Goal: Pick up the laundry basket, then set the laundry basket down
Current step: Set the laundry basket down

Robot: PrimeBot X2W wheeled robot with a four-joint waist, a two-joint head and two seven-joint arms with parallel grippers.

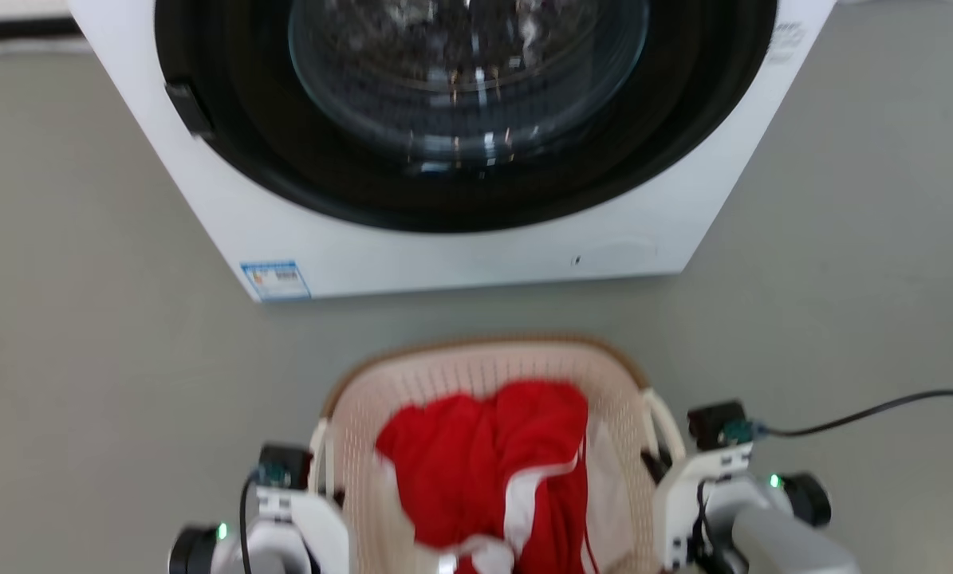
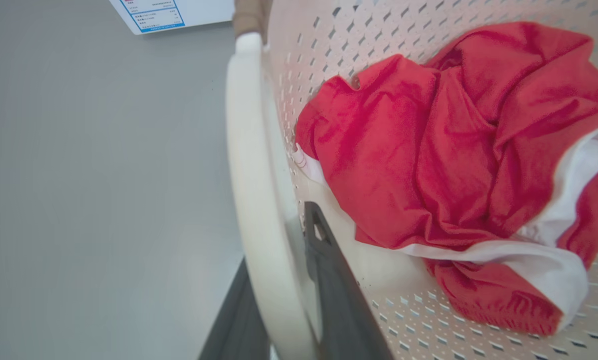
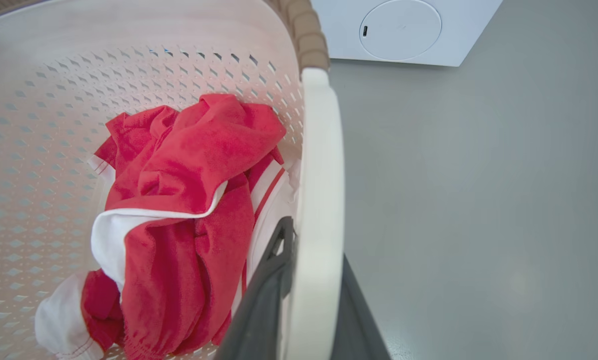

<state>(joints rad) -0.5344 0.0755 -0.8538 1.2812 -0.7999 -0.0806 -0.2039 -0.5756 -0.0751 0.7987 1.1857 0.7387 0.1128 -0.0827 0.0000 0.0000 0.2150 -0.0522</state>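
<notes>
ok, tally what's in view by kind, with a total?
Washing machine: 1
Laundry basket: 1
Handles: 2, left handle, right handle
Pincers: 2, left pincer, right pincer, each gripping its handle
Clothes heap, red and white: 1
Cables: 2
Total: 9

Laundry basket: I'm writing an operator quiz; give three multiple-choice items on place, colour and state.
1. The laundry basket sits: A in front of the washing machine; B on top of it; C inside its drum.
2. The garment in it is mostly: A blue; B red; C black.
3. The left gripper and right gripper: A hang open; B grip the garment; C each clamp a side handle.
Key: A, the machine stands just beyond it; B, red with white trim; C, fingers flank each handle.
</notes>
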